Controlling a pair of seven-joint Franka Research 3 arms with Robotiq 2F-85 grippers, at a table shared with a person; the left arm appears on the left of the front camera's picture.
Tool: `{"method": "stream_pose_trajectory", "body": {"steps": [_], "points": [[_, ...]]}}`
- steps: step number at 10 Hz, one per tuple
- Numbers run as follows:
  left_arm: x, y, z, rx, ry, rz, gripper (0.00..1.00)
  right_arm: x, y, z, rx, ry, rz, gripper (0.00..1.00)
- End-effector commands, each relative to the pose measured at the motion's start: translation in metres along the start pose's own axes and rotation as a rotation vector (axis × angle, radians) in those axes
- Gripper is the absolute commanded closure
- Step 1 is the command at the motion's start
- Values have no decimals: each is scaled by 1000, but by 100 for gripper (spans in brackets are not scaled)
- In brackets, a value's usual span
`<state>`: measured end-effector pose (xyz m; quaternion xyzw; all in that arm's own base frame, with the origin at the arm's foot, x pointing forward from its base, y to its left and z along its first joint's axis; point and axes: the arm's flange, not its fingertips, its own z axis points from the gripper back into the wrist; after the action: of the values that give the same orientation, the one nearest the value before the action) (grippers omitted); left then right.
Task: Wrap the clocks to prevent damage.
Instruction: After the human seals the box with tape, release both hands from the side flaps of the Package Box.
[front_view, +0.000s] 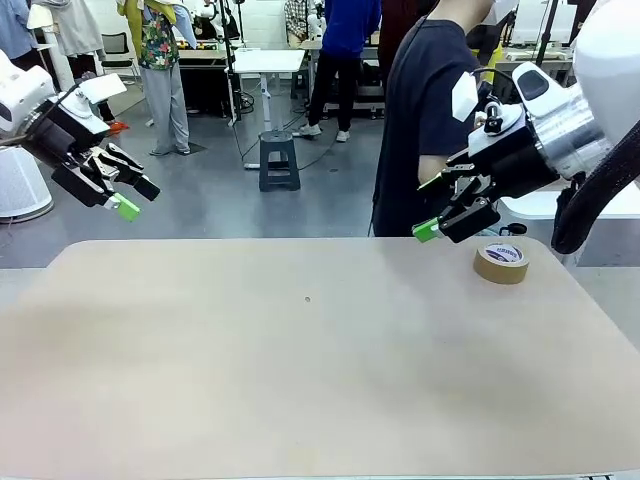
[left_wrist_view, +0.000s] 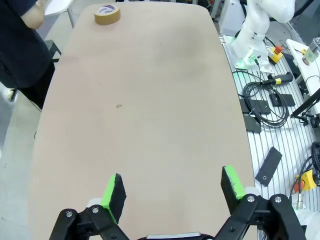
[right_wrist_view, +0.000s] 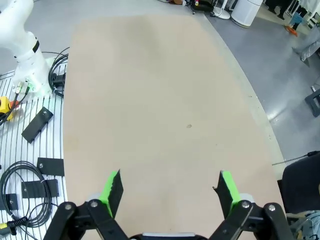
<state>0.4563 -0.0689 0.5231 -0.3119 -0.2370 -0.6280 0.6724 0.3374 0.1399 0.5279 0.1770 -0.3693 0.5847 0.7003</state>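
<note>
The clocks are out of view. My left gripper (front_view: 136, 198) hangs open above the table's far left corner, nothing between its green-padded fingers; in its own wrist view the left gripper (left_wrist_view: 172, 181) looks down the length of the tan table (left_wrist_view: 150, 110). My right gripper (front_view: 428, 208) is open too, raised over the far right part of the table, just left of a roll of brown tape (front_view: 501, 262). In the right wrist view the right gripper (right_wrist_view: 170, 181) stands wide over bare tabletop (right_wrist_view: 150, 100).
The tape roll (left_wrist_view: 107, 13) lies flat near the table's far right corner. A person in a dark shirt (front_view: 430, 110) stands at the far edge behind my right gripper. Cables and small boxes (left_wrist_view: 265, 100) lie on the slatted bench on the robot's side.
</note>
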Motion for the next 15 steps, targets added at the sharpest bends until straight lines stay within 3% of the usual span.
{"method": "stream_pose_trajectory", "body": {"steps": [1, 3, 5, 7, 10, 15], "points": [[-10, 5, 4, 18, -121, 4, 0, -8, -29, 13, 110, -168, -133, 0], [-26, 6, 15, 91, -302, 27, 0, -32, -57, 34, 88, -305, -223, 0], [-43, 6, 24, 143, -384, 34, 0, -59, -66, 55, 82, -431, -233, 0], [-66, 0, 41, 158, -463, 65, 0, -92, -70, 71, 79, -467, -255, 0], [-87, -8, 68, 172, -598, 83, 0, -114, -75, 77, 69, -492, -302, 0], [-91, -7, 80, 169, -585, 110, 0, -117, -74, 86, 72, -467, -309, 0]]}}
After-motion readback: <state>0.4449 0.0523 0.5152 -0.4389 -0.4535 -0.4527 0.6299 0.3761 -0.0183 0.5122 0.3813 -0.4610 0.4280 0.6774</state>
